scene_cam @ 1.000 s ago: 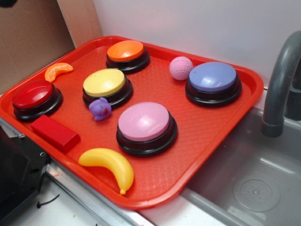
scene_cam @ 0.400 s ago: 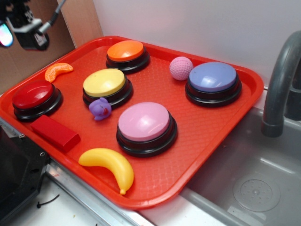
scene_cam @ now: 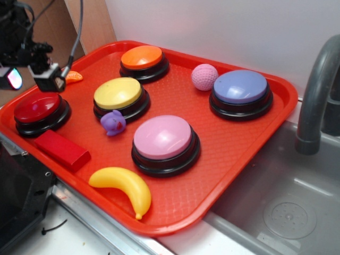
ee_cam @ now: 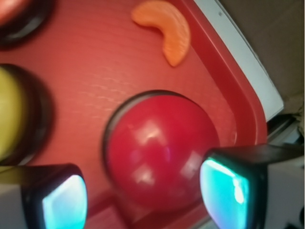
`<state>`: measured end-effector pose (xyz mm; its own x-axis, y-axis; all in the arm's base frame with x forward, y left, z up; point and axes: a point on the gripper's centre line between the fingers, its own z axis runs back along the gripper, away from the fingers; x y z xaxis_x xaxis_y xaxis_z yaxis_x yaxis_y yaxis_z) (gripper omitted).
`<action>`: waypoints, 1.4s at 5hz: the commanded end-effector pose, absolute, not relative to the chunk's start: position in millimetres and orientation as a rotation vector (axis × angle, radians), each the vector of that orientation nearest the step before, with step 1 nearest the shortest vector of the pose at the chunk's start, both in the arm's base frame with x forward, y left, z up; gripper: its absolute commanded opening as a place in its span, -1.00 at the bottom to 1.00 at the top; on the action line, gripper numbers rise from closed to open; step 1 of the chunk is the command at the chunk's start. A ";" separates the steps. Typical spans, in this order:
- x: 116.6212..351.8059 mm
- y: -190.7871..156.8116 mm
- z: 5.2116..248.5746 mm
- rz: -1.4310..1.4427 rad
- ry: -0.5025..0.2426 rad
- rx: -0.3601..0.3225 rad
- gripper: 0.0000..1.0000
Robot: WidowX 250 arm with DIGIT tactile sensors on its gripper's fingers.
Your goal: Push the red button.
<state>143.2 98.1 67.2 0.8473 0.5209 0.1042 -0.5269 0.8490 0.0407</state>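
The red button [scene_cam: 36, 108] is a glossy dark-red dome on a black base at the left edge of the red tray [scene_cam: 234, 138]. My gripper [scene_cam: 29, 79] hovers just above its far side, open and empty, not touching it. In the wrist view the red button [ee_cam: 159, 152] fills the space below and between my two glowing cyan pads [ee_cam: 64, 200], and the gripper [ee_cam: 143, 195] is over its near half.
A flat red block [scene_cam: 62, 150] lies in front of the red button. An orange slice [scene_cam: 74, 76] lies behind it, and also shows in the wrist view [ee_cam: 167, 28]. The tray also holds yellow [scene_cam: 118, 93], orange [scene_cam: 141, 56], pink [scene_cam: 162, 137] and blue [scene_cam: 240, 86] buttons, a purple toy [scene_cam: 112, 122], a banana [scene_cam: 123, 186] and a pink ball [scene_cam: 204, 76]. A sink and faucet [scene_cam: 313, 101] are at the right.
My gripper has come into view from the upper left and dropped down and right, now over the red button and partly covering the orange slice. Nothing on the tray has moved.
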 end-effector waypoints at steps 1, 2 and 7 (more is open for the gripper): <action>151.1 104.0 50.2 0.538 -0.082 0.085 1.00; 152.6 105.4 47.3 0.533 -0.066 0.082 1.00; 152.6 109.0 85.0 0.508 -0.018 0.086 1.00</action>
